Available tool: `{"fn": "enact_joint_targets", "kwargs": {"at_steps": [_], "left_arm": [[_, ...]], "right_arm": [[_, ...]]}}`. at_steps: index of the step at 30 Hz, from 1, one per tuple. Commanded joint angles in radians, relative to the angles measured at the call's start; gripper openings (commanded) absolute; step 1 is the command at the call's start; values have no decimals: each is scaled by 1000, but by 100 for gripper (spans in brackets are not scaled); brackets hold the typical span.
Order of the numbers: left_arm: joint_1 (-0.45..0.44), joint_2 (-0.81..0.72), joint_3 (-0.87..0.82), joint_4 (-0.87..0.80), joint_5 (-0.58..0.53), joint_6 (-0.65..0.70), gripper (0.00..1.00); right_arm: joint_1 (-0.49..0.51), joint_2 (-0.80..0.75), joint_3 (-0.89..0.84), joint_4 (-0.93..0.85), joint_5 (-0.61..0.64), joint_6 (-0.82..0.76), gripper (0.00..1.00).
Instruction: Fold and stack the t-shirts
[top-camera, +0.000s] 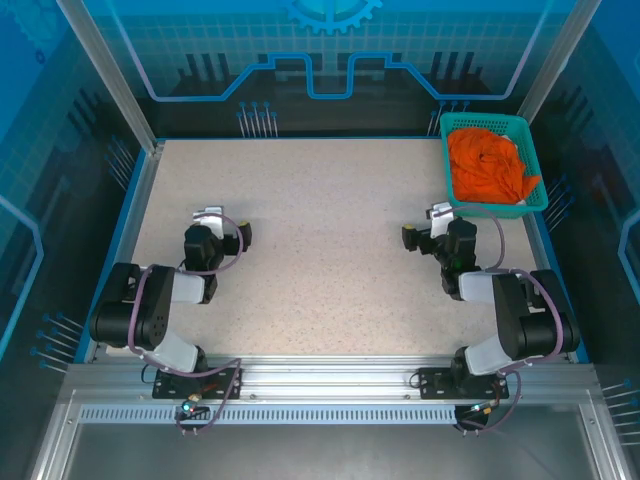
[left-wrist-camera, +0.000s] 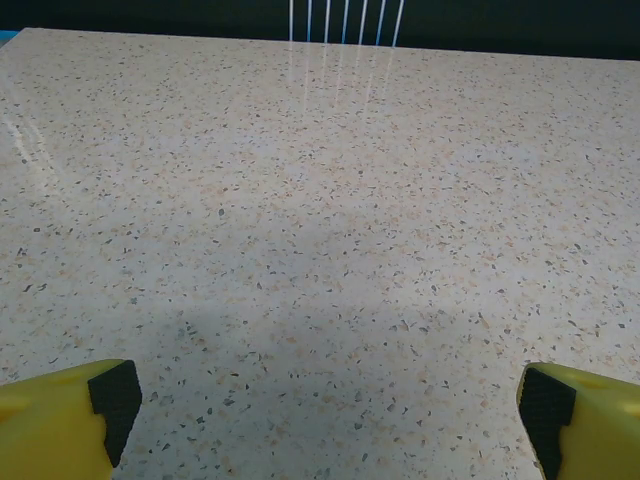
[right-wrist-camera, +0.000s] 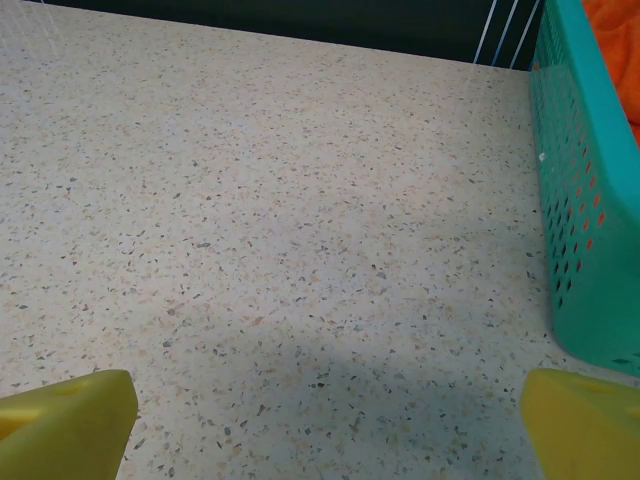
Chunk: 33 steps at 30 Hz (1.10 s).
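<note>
The orange t-shirt (top-camera: 487, 165) lies crumpled in a heap inside the teal lattice basket (top-camera: 486, 121), which stands at the far right corner of the tabletop (top-camera: 320, 220). Whether another shirt lies under it I cannot tell. Nothing is taken out yet, so by my judgement the task is at its very beginning.

The left gripper (left-wrist-camera: 330, 405) hovers low near the left edge with its jaws wide apart and nothing between them. The right gripper (right-wrist-camera: 330, 410) is near the right edge, just before the basket, and its jaws are also wide and hold nothing.

The main risk, I think, is the basket itself. It looks light, and the cloth is bunched, so a pull upward may catch a fold on the lattice wall and drag or tip the basket toward the right edge, which is just beside it. A pinch on the heap may also take only one layer, and the shirt would then come out twisted. The jaws may strike the rim if they go down too close to the wall.

For room, the middle of the tabletop and all the left half offer a broad flat area for spreading and folding. The far right corner is tight, with the basket close to both edges.
</note>
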Motion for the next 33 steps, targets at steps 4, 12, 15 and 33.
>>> {"fn": "enact_joint_targets", "kwargs": {"at_steps": [4,12,15,33], "left_arm": [[-7,-8,13,8,15,17,99],[-7,-9,14,7,17,16,99],[-6,-9,12,6,17,16,99],[-9,-110,-21,-18,-58,-3,99]], "right_arm": [[-8,11,17,-4,3,8,100],[-21,12,21,-8,-25,16,100],[-24,11,21,-8,-28,17,100],[58,-165,34,-179,191,8,100]]}}
